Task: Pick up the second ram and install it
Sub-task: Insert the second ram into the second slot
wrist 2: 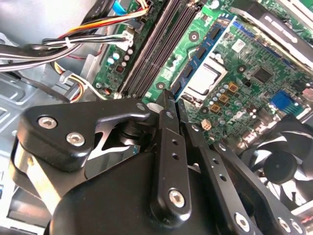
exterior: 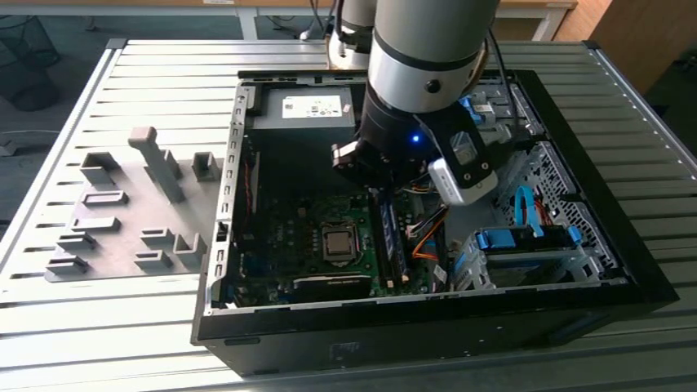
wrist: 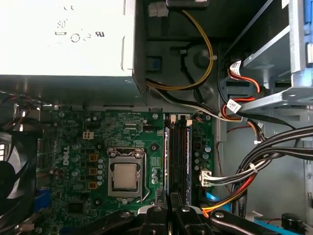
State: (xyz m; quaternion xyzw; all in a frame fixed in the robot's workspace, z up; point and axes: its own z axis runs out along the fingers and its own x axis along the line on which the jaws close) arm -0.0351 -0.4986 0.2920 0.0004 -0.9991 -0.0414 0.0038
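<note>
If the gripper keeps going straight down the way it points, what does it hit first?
Most likely the memory slots on the motherboard: the gripper points there, fingers closed on the second ram. Depth is hard to judge.

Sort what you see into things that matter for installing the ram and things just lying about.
For the job: second ram, pinched in the pincer; memory slots.
Lying about: processor; fan; power supply; grey blocks.
</note>
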